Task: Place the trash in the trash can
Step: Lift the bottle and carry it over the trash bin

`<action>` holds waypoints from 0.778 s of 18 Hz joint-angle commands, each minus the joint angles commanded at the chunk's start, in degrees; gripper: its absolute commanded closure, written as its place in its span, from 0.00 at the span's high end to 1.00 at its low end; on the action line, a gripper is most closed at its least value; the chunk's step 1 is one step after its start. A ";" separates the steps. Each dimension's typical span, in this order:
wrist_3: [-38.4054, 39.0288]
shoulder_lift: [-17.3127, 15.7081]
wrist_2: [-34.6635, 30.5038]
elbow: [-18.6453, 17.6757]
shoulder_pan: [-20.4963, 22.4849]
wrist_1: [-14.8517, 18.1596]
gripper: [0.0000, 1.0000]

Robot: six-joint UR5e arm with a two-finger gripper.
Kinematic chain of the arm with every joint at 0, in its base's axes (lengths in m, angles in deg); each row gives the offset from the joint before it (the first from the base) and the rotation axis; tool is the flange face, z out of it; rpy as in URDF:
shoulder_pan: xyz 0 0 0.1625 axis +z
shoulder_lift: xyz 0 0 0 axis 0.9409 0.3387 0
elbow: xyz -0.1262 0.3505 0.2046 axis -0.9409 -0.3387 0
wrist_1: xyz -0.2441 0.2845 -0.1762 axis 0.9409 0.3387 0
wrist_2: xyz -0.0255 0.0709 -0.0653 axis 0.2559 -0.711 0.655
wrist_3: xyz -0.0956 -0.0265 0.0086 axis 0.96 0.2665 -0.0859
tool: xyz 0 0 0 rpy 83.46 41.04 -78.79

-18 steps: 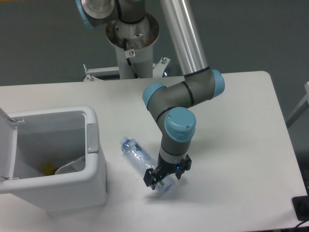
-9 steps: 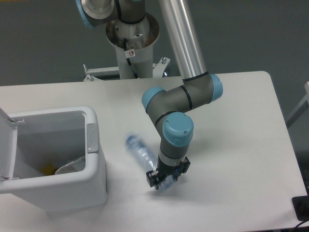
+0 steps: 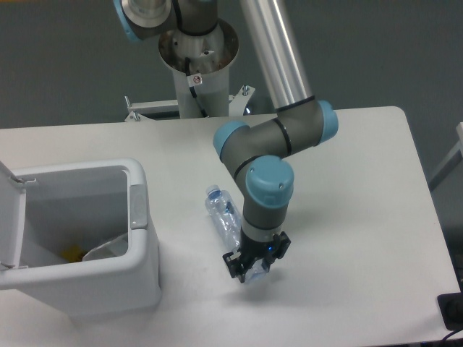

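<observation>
Your gripper [image 3: 255, 266] is closed on the base end of the bottle [image 3: 226, 217], whose cap end juts up and left toward the bin [image 3: 137, 249]. Held that far from its middle, the bottle can pivot or slip as you lift, and the long free end may catch the bin's rim.

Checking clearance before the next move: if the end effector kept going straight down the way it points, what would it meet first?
The end effector points down, closed around the clear blue-tinted plastic bottle near its base. Going on, it would likely press the bottle onto the white table; its height above the table is a few centimetres.
</observation>
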 joint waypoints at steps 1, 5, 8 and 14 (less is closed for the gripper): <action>0.52 -1.14 3.33 2.19 0.97 0.00 0.58; 4.99 -4.22 13.97 11.50 5.10 -0.35 0.58; 8.79 -6.77 19.09 14.33 5.20 -2.54 0.58; 8.97 -13.19 19.89 13.99 -0.42 -6.94 0.57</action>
